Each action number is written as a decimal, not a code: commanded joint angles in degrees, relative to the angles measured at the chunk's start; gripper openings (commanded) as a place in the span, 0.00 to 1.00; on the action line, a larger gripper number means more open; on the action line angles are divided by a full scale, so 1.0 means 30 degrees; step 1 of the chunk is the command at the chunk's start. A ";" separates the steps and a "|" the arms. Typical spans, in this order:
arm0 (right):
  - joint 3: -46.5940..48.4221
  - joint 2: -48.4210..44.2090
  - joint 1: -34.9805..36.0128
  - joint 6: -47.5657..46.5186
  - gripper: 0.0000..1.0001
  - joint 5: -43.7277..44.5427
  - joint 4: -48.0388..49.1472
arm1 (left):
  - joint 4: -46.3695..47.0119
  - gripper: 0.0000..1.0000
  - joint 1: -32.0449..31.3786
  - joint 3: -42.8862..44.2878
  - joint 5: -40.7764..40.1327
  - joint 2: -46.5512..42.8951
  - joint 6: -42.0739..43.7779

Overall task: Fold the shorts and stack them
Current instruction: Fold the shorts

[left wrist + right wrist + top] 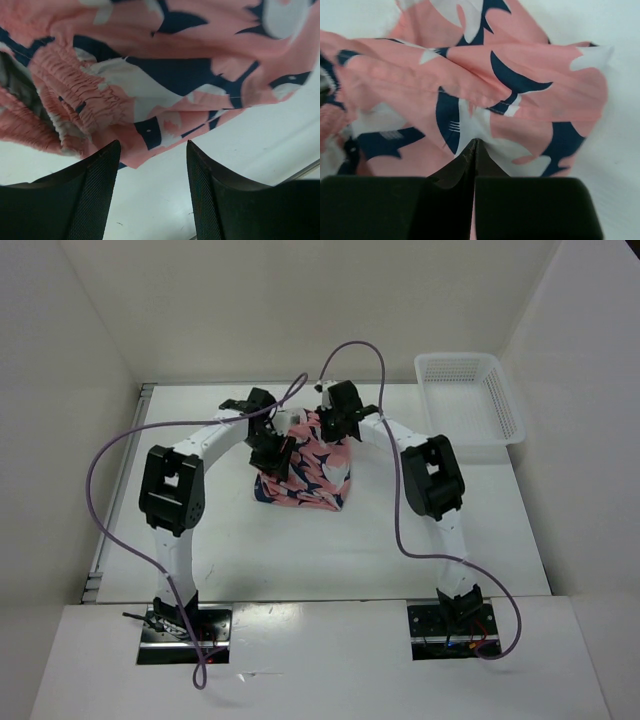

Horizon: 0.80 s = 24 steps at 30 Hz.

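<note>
The salmon-pink shorts (312, 480) with a navy and white print lie bunched and partly folded in the middle of the white table. My left gripper (272, 454) is open at their left side; in the left wrist view its fingertips (153, 146) straddle bare table just short of the fabric's edge (175, 75), with the gathered waistband (75, 92) at the left. My right gripper (337, 426) is at the far edge of the shorts. In the right wrist view it (475, 142) is shut, with a sliver of pink cloth pinched between its fingers and the shorts (520, 90) spread beyond.
A white plastic mesh basket (505, 405) stands at the far right of the table (480, 530). White walls close in the table on the back and sides. Purple cables loop over both arms.
</note>
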 commanded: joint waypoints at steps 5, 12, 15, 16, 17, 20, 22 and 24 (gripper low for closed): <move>0.3298 0.2562 -0.0520 0.1055 0.00 0.1561 0.0699 | 0.1243 0.63 -0.0400 -0.0704 -0.2161 0.1182 0.0084; 0.5783 0.4703 -0.0901 0.2286 0.00 0.2471 0.0699 | 0.1418 0.45 -0.0402 -0.3656 -0.3924 0.2004 0.0084; 0.6692 0.5318 -0.1077 0.2696 0.00 0.3145 0.0525 | 0.1596 0.40 -0.0402 -0.4510 -0.4132 0.1596 0.0084; 0.6870 0.5610 -0.1077 0.2870 0.00 0.3147 0.0523 | 0.1596 0.40 -0.0402 -0.4686 -0.4306 0.1391 0.0084; 0.6872 0.5613 -0.1077 0.2872 0.00 0.3147 0.0523 | 0.1596 0.40 -0.0402 -0.4688 -0.4308 0.1389 0.0084; 0.7311 0.5789 -0.1077 0.2872 0.00 0.2710 0.0523 | 0.1101 0.47 -0.0402 -0.3930 -0.3519 0.0337 0.0084; 0.7487 0.5557 -0.1077 0.2872 0.00 0.2476 0.0523 | 0.0371 0.50 -0.0402 -0.2878 -0.2848 -0.0513 0.0084; 0.7866 0.5351 -0.1077 0.2522 0.00 0.1833 0.0348 | -0.0682 0.54 -0.0402 -0.0574 -0.1999 -0.0924 0.0084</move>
